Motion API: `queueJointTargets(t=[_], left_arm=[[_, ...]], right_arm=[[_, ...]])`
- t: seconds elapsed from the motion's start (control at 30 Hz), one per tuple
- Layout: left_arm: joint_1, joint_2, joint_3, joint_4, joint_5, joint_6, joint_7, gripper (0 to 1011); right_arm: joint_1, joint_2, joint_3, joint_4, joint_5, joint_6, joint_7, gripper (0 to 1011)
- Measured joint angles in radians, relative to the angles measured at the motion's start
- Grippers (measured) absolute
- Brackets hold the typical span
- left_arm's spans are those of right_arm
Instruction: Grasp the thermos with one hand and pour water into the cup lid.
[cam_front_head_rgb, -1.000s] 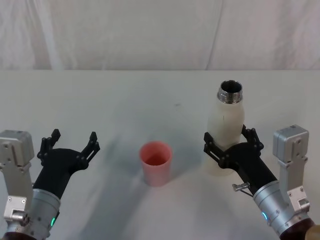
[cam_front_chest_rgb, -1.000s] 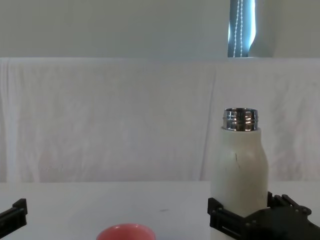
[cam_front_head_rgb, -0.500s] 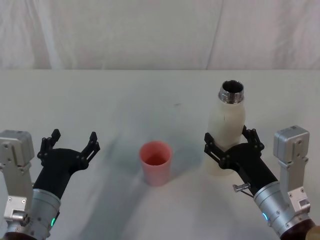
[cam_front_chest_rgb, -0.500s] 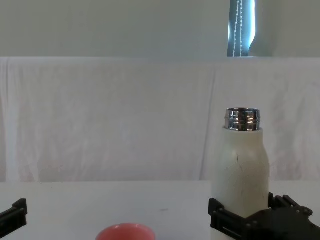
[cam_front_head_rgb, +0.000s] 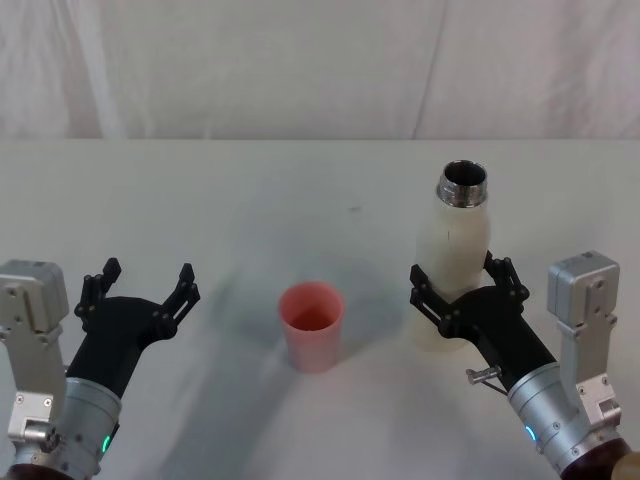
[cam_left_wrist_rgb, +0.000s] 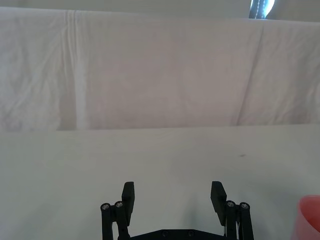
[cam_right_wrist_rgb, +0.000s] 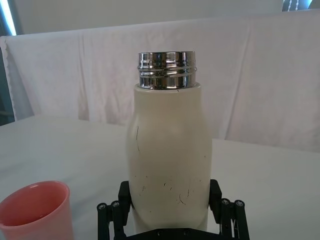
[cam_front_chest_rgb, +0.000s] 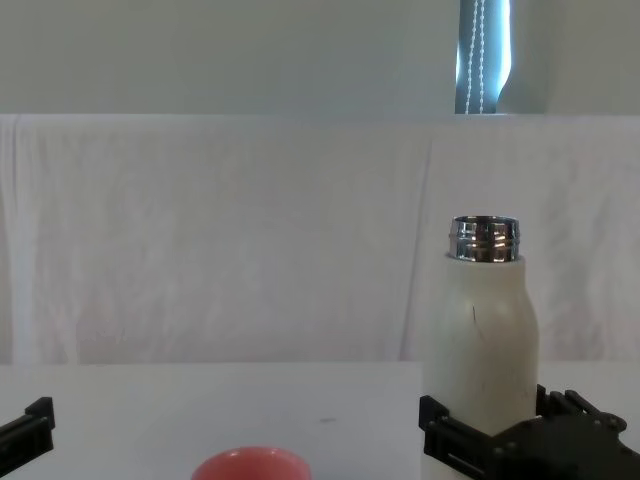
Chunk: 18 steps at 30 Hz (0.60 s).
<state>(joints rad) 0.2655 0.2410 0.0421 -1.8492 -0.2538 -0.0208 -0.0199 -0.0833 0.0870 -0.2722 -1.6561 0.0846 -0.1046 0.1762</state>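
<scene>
The cream-white thermos (cam_front_head_rgb: 455, 250) stands upright at the right of the table, its steel neck open on top. My right gripper (cam_front_head_rgb: 458, 272) is shut on its lower body, one finger pressed against each side, as the right wrist view shows (cam_right_wrist_rgb: 169, 187). The thermos (cam_front_chest_rgb: 483, 330) rises above that gripper (cam_front_chest_rgb: 492, 408) in the chest view. The pink-red cup lid (cam_front_head_rgb: 312, 325) stands upright left of the thermos, apart from it, and at the frame's corner in the right wrist view (cam_right_wrist_rgb: 32, 207). My left gripper (cam_front_head_rgb: 148, 272) hovers open at the left, holding nothing.
A white cloth hangs as a backdrop (cam_front_head_rgb: 300, 60) behind the table. Bare table lies between the cup lid and my left gripper (cam_left_wrist_rgb: 173, 187). A small dark speck (cam_front_head_rgb: 352, 209) marks the table behind the cup lid.
In the chest view the thermos has shifted very slightly to the right inside the right gripper. The left arm and the cup lid have not moved.
</scene>
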Motion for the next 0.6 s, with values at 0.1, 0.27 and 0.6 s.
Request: queueJointTargets(t=[0.1,0.27,0.6], left_arm=[[0.0,0.0,0.0,0.0,0.0,0.0,0.0,1001],[0.0,0.0,0.0,0.0,0.0,0.0,0.0,1001],[0.0,0.0,0.0,0.0,0.0,0.0,0.0,1001]], right_arm=[[0.0,0.0,0.0,0.0,0.0,0.0,0.0,952],[0.0,0.0,0.001,0.0,0.0,0.0,0.0,952],[0.002,0.004,-0.002,-0.011,0.002,0.007,0.0,952]])
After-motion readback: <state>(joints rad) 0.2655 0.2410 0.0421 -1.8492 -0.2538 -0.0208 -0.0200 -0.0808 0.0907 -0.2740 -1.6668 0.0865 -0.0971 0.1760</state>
